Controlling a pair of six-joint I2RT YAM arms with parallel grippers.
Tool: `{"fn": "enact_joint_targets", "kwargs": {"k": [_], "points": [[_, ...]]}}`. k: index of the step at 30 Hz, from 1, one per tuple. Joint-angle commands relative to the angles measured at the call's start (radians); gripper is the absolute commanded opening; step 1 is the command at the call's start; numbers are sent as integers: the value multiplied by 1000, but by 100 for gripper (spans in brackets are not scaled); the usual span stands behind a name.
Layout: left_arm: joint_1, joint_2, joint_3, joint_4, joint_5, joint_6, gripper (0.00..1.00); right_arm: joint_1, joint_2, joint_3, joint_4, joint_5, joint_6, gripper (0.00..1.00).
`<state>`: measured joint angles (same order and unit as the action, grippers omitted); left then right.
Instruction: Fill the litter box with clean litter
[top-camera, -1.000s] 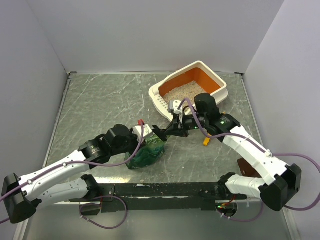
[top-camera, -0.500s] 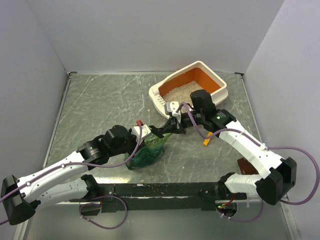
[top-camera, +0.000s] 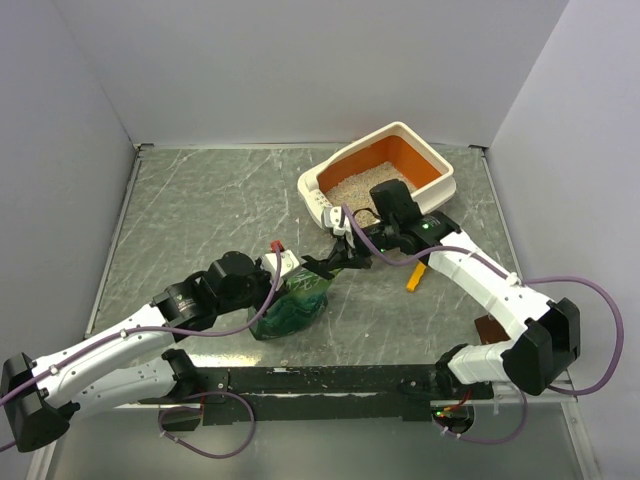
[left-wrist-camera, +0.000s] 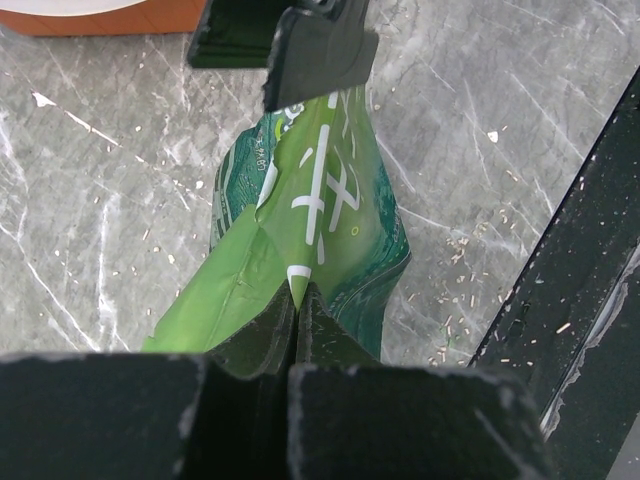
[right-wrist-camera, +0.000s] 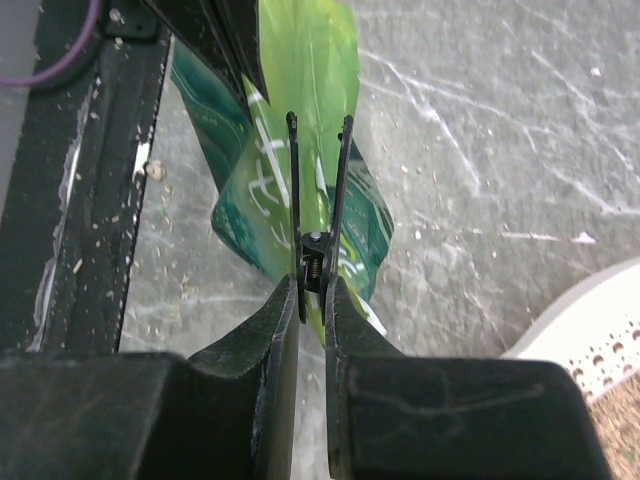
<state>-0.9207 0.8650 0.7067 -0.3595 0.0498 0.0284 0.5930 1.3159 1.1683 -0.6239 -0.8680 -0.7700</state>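
The green bag (left-wrist-camera: 320, 220) stands upright on the table (top-camera: 200, 220) between the two arms, its long axis running up to a flattened top edge, and both sets of jaws meet at that edge from opposite sides. The left jaws are pressed together, pinching a fold of the bag's top. The right jaws, almost closed, nip the handles of a black wire clip (right-wrist-camera: 316, 256) that sits astride the bag's edge, its long axis pointing straight away from them. The litter box (top-camera: 405, 160) lies at the far right of the table, well beyond the bag and just behind the right arm (top-camera: 480, 285), which is much the nearer to it. Clean litter (top-camera: 352, 186) already covers part of its floor. A pour would probably mean carrying the bag's mouth away and rightward. The bag shows white strokes and a line of small print, neither legible
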Motion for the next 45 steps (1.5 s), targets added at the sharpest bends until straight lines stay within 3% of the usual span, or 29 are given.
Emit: {"fn": "enact_joint_targets", "kwargs": {"k": [1,7,27,43,45], "points": [[-3,-20,7,11,-30,-21,1,-4,2,71,-120,64,-80,0],[-3,-29,4,11,-41,-22,1,28,34,114,-210,138,-114,0],[-3,-49,-4,19,-47,-22,1,183,155,116,-283,294,-166,0],[-3,-47,-4,22,-79,-22,1,283,252,126,-209,275,-111,0],[-3,-50,-4,22,-79,-21,1,283,246,123,-200,259,-104,4]]}}
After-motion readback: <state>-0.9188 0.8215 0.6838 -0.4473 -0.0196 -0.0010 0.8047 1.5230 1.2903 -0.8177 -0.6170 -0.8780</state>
